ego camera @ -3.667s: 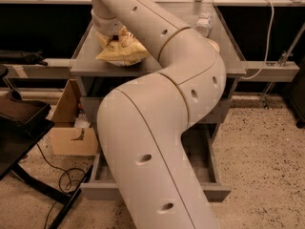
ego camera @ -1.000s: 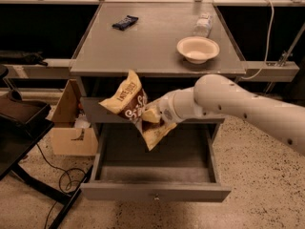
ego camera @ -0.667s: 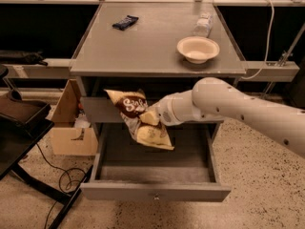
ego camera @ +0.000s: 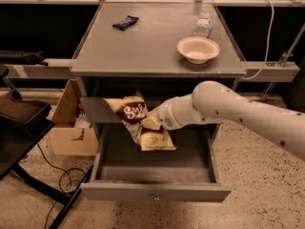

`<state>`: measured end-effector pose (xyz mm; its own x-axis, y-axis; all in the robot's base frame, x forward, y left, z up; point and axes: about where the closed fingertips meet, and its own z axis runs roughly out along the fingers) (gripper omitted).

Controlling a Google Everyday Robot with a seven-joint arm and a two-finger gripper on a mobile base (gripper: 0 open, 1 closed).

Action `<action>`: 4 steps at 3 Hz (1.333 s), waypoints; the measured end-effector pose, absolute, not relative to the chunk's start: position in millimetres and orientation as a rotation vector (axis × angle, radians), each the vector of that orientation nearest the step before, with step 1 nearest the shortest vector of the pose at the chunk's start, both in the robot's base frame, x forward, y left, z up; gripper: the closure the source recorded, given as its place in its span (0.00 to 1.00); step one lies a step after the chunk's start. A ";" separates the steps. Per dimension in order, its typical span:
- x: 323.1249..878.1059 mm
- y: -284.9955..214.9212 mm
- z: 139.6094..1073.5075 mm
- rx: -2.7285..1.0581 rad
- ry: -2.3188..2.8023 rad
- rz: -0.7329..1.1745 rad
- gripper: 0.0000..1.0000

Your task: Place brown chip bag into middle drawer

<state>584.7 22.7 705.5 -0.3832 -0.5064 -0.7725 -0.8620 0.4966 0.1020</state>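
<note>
We see the claw (ego camera: pixel 153 122) at the tip of the white arm (ego camera: pixel 238 113), reaching in from the right below the counter (ego camera: pixel 143 46) and clamped on the brown chip bag (ego camera: pixel 131 112). The crumpled bag hangs over the open middle drawer (ego camera: pixel 155 192); we cannot tell whether its lower end touches the tray floor. On the grey counter, a pale bowl (ego camera: pixel 198 49) stands near the right edge and a dark blue packet (ego camera: pixel 125 22) lies at the back left. A cardboard box (ego camera: pixel 71 128) sits left of the drawers on the speckled floor (ego camera: pixel 257 185).
</note>
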 end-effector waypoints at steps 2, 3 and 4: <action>541.9 2.4 594.1 -1.523 1.975 0.689 1.00; 555.9 -6.4 556.2 -1.638 1.960 0.654 1.00; 583.1 -10.1 524.8 -1.661 1.982 0.609 1.00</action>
